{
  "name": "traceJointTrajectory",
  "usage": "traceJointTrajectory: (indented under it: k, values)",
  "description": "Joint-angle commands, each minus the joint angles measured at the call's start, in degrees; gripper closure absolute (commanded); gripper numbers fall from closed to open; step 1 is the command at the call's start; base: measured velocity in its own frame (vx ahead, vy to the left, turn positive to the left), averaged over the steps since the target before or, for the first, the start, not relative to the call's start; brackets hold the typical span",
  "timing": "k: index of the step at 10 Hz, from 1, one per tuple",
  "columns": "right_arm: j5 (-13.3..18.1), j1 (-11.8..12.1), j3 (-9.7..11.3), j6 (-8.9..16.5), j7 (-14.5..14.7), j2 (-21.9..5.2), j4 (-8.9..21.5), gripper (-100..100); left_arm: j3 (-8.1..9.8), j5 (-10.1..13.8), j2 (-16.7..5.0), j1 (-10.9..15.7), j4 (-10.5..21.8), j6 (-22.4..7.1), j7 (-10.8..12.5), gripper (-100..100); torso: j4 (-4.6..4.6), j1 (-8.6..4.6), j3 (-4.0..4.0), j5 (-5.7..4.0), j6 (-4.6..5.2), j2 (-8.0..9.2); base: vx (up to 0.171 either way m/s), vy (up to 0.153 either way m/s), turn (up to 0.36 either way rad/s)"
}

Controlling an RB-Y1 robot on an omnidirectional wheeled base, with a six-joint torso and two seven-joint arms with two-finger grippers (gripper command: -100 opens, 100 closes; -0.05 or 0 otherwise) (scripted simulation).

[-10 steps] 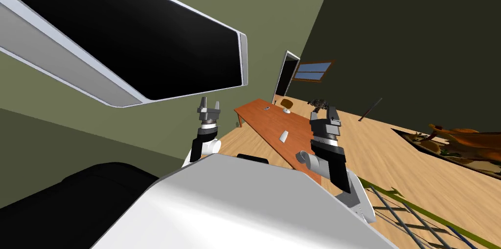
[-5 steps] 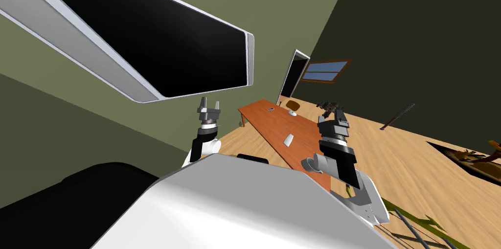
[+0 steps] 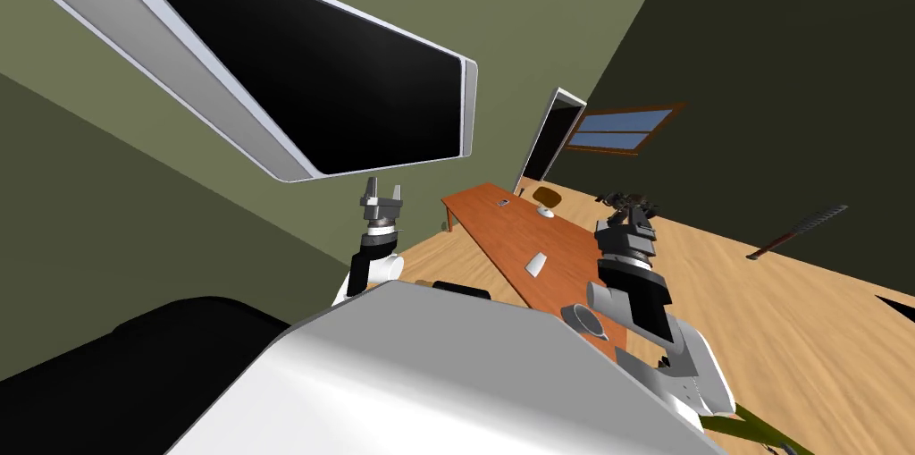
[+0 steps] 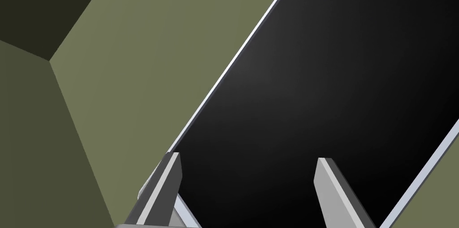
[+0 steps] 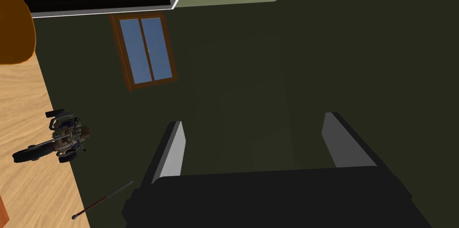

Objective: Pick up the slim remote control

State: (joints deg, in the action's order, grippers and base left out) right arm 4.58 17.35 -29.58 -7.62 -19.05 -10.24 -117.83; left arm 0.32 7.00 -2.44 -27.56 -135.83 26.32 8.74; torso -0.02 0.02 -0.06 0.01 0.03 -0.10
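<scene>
Olive-green walls are boxing in this room, with a wood floor (image 3: 804, 324) underneath and a big black TV screen (image 3: 313, 83) hanging on the wall over my left side. A long reddish-brown surface (image 3: 496, 228) is running away from me toward a black doorway (image 3: 552, 141).

The slim remote control (image 3: 535, 264), drawn plain white, is lying flat about halfway along the surface. It's sitting between the two long edges and well apart from both tools.

Near the far end, a small dark gadget (image 3: 503, 202) is sitting close to the corner on the doorway side. A white rounded thing (image 3: 544, 211) is lying by the right long edge, just beside a rounded brown thing (image 3: 547, 196) that I can't really make out.

Left tool (image 4: 248, 162) is pointing up at the TV screen, fingers spread wide with nothing between them. Right tool (image 5: 254, 120) is sitting up on my right, showing in the head view in front of the surface's right long edge. Its fingers are also standing wide apart and holding nothing, and it's facing the dark wall with the wood-framed window (image 5: 143, 50).

Down on the floor by that wall, a small motorcycle (image 5: 51, 142) is standing, and a thin dark stick (image 5: 102, 200) is resting by the foot of the same wall.
</scene>
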Motion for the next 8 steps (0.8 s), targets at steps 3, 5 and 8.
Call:
traceJointTrajectory:
  k: [3, 5, 8]
  values:
    - [0.3, -3.2, -6.3, 6.2, -4.6, -2.6, 6.0, -100, 0.00, 0.0, 0.0, 0.0, 0.0, 0.0, 0.0, 0, 0.00, -0.01, -0.01, -0.01, 0.00, -0.01, 0.021, 0.010, 0.180]
    - [0.5, -4.4, -9.6, 8.4, -6.7, -3.5, 9.6, -100, 0.00, 0.0, 0.0, 0.0, 0.0, 0.0, 0.0, 0, 0.00, -0.01, 0.00, 0.00, 0.00, 0.00, 0.023, 0.006, 0.180]
    - [0.8, -5.6, -14.4, 12.7, -8.9, -4.5, 12.6, -100, 0.00, 0.0, 0.0, 0.0, 0.0, 0.0, 0.0, 0, 0.00, -0.01, -0.01, -0.01, -0.02, -0.01, 0.022, 0.002, 0.133]
